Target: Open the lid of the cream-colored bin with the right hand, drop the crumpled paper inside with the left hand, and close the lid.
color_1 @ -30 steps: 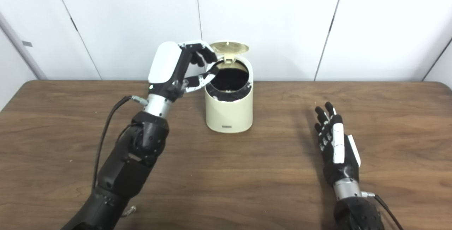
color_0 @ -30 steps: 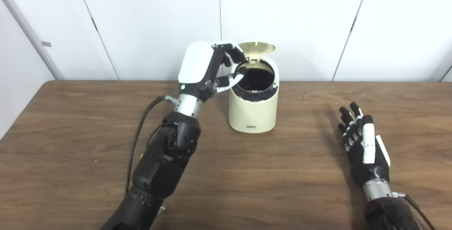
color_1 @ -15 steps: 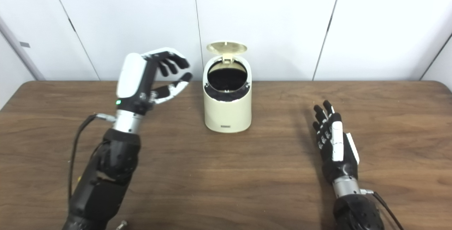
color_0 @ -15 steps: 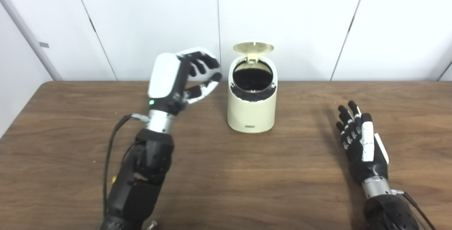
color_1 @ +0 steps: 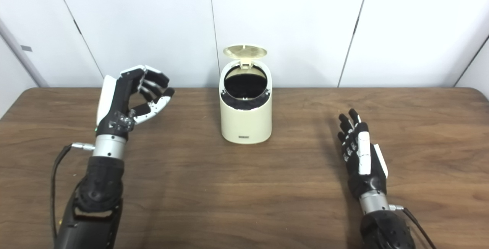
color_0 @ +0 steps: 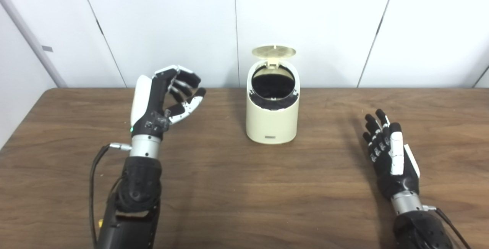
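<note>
One cream-colored bin stands at the back middle of the desk, its single lid raised. No crumpled paper is seen. The left hand is held empty, fingers loosely apart; the right hand is held open above the desk, fingers extended. Closing is judged next: the lid should be pressed down gently from above without the bin being tipped.

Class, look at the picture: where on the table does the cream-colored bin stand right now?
The cream-colored bin stands near the table's far edge, about midway across, close to the white wall, lid raised. It sits between the left hand and right hand, touching neither.
</note>
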You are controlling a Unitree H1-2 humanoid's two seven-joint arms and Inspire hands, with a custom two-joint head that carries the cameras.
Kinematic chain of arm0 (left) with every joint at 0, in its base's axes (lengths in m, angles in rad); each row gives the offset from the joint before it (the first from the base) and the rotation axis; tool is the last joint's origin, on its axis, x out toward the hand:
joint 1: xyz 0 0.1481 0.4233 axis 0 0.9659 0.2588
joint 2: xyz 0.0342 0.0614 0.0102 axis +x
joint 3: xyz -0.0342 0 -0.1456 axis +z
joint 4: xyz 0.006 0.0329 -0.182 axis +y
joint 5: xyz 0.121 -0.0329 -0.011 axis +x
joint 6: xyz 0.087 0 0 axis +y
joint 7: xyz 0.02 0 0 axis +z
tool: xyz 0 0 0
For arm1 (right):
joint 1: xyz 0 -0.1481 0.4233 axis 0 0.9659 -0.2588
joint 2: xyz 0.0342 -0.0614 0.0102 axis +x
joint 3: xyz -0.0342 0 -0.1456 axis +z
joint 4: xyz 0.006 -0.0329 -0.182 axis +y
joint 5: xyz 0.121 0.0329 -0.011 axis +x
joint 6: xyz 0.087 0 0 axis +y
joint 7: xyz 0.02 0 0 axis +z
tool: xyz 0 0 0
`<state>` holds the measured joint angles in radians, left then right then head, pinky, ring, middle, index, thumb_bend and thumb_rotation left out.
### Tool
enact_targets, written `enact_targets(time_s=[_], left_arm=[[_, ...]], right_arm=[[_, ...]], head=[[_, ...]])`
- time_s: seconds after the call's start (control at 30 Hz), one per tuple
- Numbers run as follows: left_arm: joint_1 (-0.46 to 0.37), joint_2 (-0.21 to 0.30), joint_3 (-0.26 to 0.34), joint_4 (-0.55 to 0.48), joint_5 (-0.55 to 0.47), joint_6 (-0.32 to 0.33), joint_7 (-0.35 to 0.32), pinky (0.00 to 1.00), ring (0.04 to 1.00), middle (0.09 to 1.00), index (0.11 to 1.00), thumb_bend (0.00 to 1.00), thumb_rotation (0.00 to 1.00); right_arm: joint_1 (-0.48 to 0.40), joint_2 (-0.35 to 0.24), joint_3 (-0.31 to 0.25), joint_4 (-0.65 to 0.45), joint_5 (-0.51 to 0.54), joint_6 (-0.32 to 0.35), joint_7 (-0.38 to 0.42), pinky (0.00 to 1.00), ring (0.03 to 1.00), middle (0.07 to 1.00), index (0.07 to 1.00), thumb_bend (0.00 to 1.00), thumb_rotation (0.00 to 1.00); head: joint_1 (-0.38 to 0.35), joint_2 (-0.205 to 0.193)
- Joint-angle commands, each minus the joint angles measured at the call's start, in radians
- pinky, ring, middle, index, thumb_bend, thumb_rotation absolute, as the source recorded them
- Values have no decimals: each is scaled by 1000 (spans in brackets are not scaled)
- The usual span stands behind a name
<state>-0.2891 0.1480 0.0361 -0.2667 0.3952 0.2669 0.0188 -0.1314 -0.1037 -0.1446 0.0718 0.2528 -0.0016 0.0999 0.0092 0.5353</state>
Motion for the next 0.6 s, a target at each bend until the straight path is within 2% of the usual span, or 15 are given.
enact_targets(time_s=[0.0,0.07,0.13,0.23,0.27,0.3,0.37,0.43,0.47,0.57], left_arm=[[-21,7,16,-68,-28,107,-42,535,580,492,504,518,0],[-21,14,22,-85,-47,170,-68,587,637,634,499,514,44],[-17,12,40,-87,-54,197,-96,588,655,679,498,508,58],[-7,-5,77,-86,-65,202,-136,598,664,702,499,501,64],[-1,-21,107,-82,-82,203,-156,619,676,719,499,498,66],[5,-35,135,-77,-102,203,-175,674,711,748,643,485,134],[16,-59,190,-62,-186,203,-208,775,788,818,800,418,213],[30,-70,225,-45,-257,203,-221,836,838,863,854,373,252],[40,-71,237,-37,-291,203,-223,850,862,886,878,356,324],[67,-63,253,-10,-374,201,-220,878,899,921,906,354,418]], right_arm=[[35,3,-1,39,10,-15,15,1000,995,951,997,492,1000],[34,4,-1,40,14,-16,16,1000,994,950,992,491,1000],[32,5,-1,44,19,-15,19,1000,993,953,991,487,1000],[31,4,1,50,21,-17,21,1000,995,956,989,492,1000],[31,3,2,50,19,-18,21,1000,995,957,989,492,1000],[31,3,3,49,18,-18,21,1000,995,956,988,494,1000],[30,2,3,48,21,-15,24,1000,997,956,991,498,1000],[31,1,2,47,21,-16,25,1000,998,955,992,499,1000],[31,1,2,45,21,-16,25,1000,998,956,995,498,1000],[33,0,1,41,21,-14,25,1000,1000,958,999,500,1000]], head=[[4,2],[7,3],[7,3],[9,5],[8,7],[8,7],[8,8],[6,10],[7,10],[9,11]])
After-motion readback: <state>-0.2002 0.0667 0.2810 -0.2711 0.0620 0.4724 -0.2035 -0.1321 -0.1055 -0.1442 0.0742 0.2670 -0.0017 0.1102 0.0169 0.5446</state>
